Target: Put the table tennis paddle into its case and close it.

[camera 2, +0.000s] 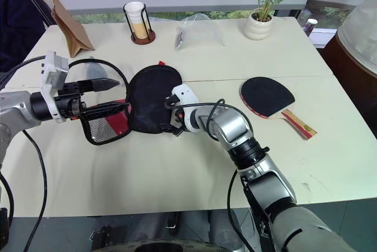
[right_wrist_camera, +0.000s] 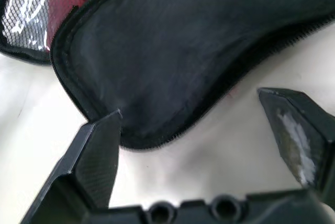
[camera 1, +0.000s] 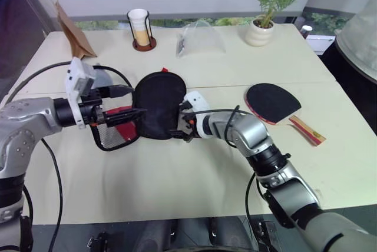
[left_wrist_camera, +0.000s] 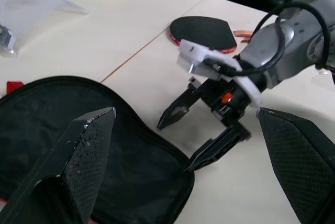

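Early stage: paddle [camera 1: 272,102] lying bare on table [camera 1: 177,181], well apart from case [camera 1: 158,103], nothing packed or zipped. Case unzipped, flap lifted. Left gripper [camera 2: 112,95] and right gripper [left_wrist_camera: 191,137] spread wide at case edge, gripping nothing

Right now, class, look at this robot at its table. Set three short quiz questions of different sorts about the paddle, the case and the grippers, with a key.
1. True or false: the paddle is already inside the case.
2. Which gripper has its open fingers at the case's edge nearest the paddle: A left gripper, B right gripper, C neither?
3. Fill in: the white pot at the far edge of the table holds a ____.

Key: 1 false, it lies on the table to the robot's right of the case. 2 B. 3 plant.
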Motion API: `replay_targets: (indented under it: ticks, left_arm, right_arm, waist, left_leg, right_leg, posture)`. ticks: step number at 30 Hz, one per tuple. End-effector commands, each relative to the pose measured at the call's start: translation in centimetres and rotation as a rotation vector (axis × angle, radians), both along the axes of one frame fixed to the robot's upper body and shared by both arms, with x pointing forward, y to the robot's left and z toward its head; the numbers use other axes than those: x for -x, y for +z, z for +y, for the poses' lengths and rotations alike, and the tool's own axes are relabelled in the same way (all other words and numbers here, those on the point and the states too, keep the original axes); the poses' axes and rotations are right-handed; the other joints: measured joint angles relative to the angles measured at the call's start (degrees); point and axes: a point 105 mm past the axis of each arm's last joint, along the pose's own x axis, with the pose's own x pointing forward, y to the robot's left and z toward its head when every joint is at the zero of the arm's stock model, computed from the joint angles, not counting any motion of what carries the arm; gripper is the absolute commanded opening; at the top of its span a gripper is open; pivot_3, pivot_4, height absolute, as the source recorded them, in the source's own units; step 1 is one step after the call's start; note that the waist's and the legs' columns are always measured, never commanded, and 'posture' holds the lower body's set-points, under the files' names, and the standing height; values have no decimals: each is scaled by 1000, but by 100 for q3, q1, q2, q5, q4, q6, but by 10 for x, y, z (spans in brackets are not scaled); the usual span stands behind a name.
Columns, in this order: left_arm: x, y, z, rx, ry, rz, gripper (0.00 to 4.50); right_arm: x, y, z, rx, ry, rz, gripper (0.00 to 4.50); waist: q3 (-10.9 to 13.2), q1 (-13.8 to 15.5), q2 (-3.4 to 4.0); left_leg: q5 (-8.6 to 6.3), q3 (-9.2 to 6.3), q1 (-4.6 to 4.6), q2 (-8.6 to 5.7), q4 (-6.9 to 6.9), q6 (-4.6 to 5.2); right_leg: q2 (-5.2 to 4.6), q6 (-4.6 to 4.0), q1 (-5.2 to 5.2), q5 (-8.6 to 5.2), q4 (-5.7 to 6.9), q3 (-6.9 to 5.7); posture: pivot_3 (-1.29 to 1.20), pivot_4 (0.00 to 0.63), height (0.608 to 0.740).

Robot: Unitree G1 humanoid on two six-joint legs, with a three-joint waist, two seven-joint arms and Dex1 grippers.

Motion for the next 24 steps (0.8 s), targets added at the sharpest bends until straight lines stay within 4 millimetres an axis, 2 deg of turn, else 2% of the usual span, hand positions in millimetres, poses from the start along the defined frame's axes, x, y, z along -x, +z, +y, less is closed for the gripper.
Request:
replay_targets:
  ticks: [1, 4, 11, 14, 18, 21, 24]
  left_arm:
    - [5, 11, 1, -24, 1, -47, 4489]
    - [7, 10, 1, -26, -1, -43, 4489]
    - [6, 11, 1, -26, 4, -48, 4489]
    - [6, 10, 1, -25, 5, -49, 4489]
    - [5, 10, -1, -23, 4, -53, 4489]
    - [4, 9, -1, -25, 1, -54, 4489]
    - [1, 8, -3, -25, -10, -55, 4489]
  right_arm:
    - [-2, -3, 13, -2, 9, -11, 4460]
    - [-1, -10, 20, 9, 27, -14, 3684]
    - [4, -15, 21, 74, 99, -69, 171]
    - [6, -14, 18, 98, 124, -87, 77]
    - [9, 2, -6, 118, 137, -139, 77]
    - [14, 16, -32, 137, 156, -173, 77]
    - [26, 29, -72, 192, 208, -204, 77]
  waist:
    - [-1, -8, -1]
    - [-1, -17, -2]
    - [-1, -24, -2]
    - [-2, -8, -2]
    - [-1, 53, -2]
    - [-1, 60, -2]
    - [-1, 70, -2]
  left_leg:
    - [-1, 0, 16, 2, -6, 0]
    - [3, 0, 26, 16, -9, -7]
    - [13, 0, 29, 20, -23, -23]
    - [15, 0, 29, 20, -31, -27]
    - [15, -1, 27, 18, -33, -27]
    - [15, -1, 20, 14, -31, -27]
    - [14, -2, 19, 14, -30, -26]
  right_leg:
    - [3, -2, 11, -1, -1, 0]
    - [12, -14, 16, 6, 1, 2]
    - [16, -18, 7, 8, 2, 4]
    - [16, -19, 3, 8, 2, 5]
    - [13, -20, 4, 7, -2, 4]
    - [9, -20, 5, 8, -10, 2]
    - [5, -20, 8, 8, -15, 2]
  posture:
    - [0, 150, 734]
    - [0, 150, 734]
    - [0, 150, 734]
    - [0, 150, 734]
    - [0, 150, 734]
    - [0, 150, 734]
    - [0, 150, 734]
